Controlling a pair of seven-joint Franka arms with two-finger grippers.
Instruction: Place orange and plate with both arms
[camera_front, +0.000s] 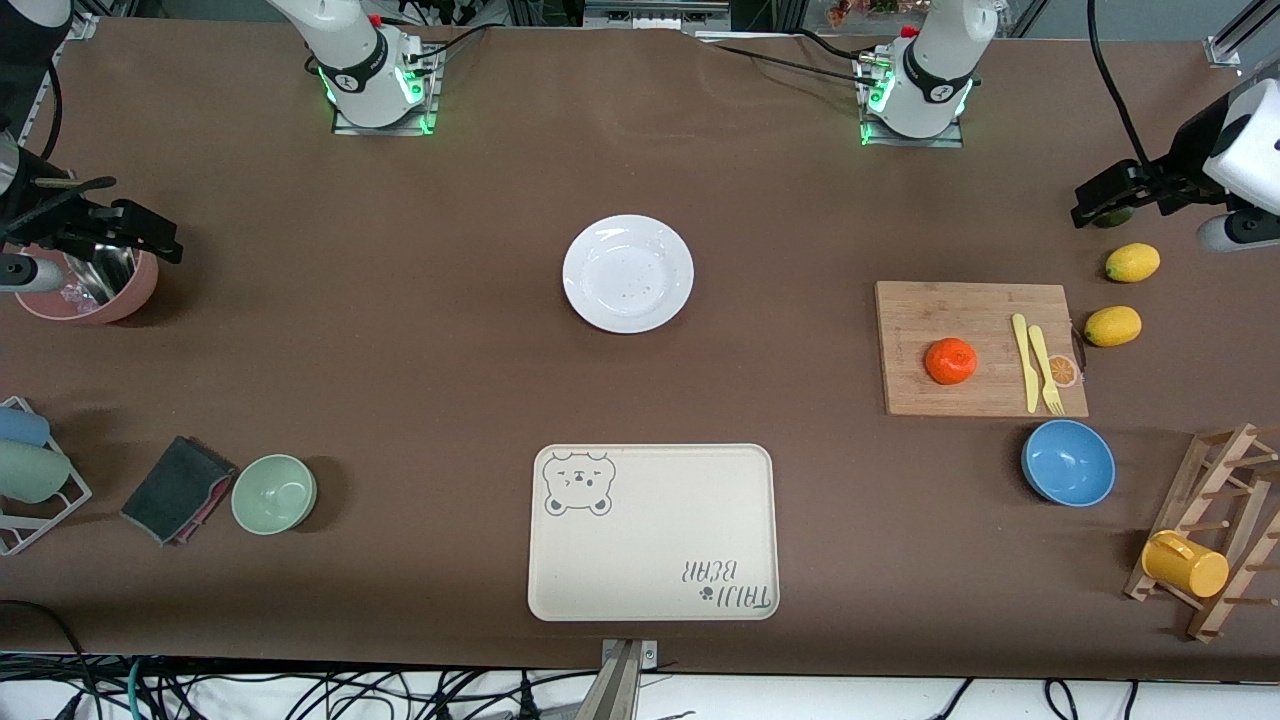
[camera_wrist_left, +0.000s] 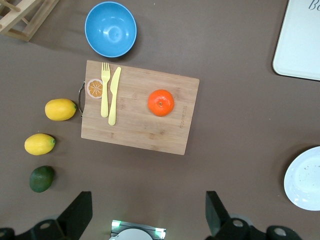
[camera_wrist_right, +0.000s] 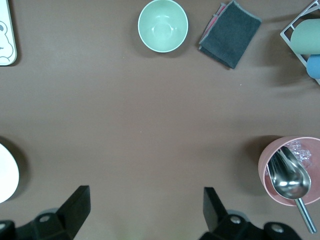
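Table (camera_front: 400, 330): orange (camera_front: 950, 361) beside yellow cutlery (camera_front: 1036, 363).

The front view looked down across the table toward both bases. Each wrist view faced straight down from height (fingers at frame edge), sharing the plate (camera_front: 628, 273) (camera_wrist_left: 304, 179) (camera_wrist_right: 7, 173).
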